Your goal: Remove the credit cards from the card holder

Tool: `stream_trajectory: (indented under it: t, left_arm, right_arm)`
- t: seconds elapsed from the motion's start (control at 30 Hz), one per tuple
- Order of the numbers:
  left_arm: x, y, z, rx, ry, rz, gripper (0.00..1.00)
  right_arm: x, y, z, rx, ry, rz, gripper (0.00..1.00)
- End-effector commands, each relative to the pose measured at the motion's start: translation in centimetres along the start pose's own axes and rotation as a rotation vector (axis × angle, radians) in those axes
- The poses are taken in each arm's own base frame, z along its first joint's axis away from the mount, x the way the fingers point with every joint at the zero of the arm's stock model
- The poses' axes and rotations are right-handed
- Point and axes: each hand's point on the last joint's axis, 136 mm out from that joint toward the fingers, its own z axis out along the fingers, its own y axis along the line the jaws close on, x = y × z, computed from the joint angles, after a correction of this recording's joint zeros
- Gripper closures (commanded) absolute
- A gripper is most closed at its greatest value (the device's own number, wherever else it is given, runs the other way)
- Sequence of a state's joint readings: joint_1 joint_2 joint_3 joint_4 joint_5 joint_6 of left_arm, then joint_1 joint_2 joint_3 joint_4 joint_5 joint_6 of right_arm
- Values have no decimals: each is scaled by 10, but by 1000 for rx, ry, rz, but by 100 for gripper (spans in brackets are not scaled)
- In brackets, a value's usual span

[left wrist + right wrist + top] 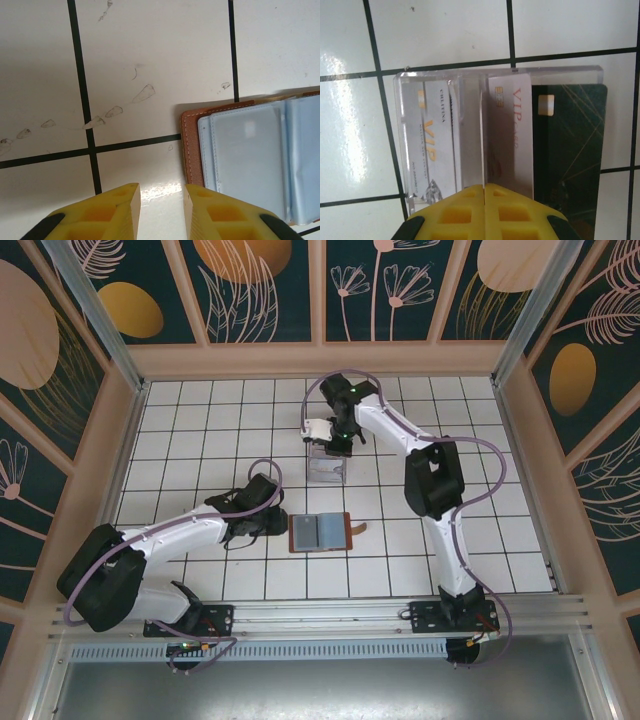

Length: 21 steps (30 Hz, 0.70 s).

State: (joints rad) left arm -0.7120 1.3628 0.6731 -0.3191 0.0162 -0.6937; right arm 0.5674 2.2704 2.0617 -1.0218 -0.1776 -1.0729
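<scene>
Reddish-brown leather card holder [320, 533] lies open on the white-tiled surface [200, 420], seen from above, with the left jaws just beside its left edge — the right jaws sit above a clear tray [327, 475]. Left wrist: yellow jaws slightly spread, nothing between them, near the holder's corner. Right wrist: jaws pressed together over credit cards [507, 130] in the tray.

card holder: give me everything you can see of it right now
The card holder lies open and flat on the white tiled table, between the two arms. The outside looks like reddish-brown leather with pale stitching. The inside has blue-grey pockets whose contents can't be made out. A small brown tab sticks out on its right side. The left gripper is at its left edge, slightly open; contact unclear.
</scene>
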Motion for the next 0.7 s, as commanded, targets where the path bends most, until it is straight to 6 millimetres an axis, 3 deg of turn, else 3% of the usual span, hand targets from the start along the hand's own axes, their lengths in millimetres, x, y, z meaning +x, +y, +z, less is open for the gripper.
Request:
stream_trajectory:
  t: [0.0, 0.1, 0.2, 0.43, 0.67]
  left_arm:
    - [7, 8, 0, -16, 17, -27, 69]
    - [7, 8, -1, -17, 12, -30, 69]
    - [6, 8, -1, -16, 9, -29, 69]
    - [5, 5, 1, -7, 14, -21, 69]
    - [11, -3, 8, 36, 53, -8, 70]
  right_arm:
    - [-3, -2, 4, 0, 15, -5, 94]
    - [-8, -13, 0, 51, 7, -4, 83]
    - [-13, -24, -10, 113, -8, -9, 79]
    - [-14, -52, -25, 276, 1, 6, 76]
    - [-26, -64, -48, 392, -64, 69, 75]
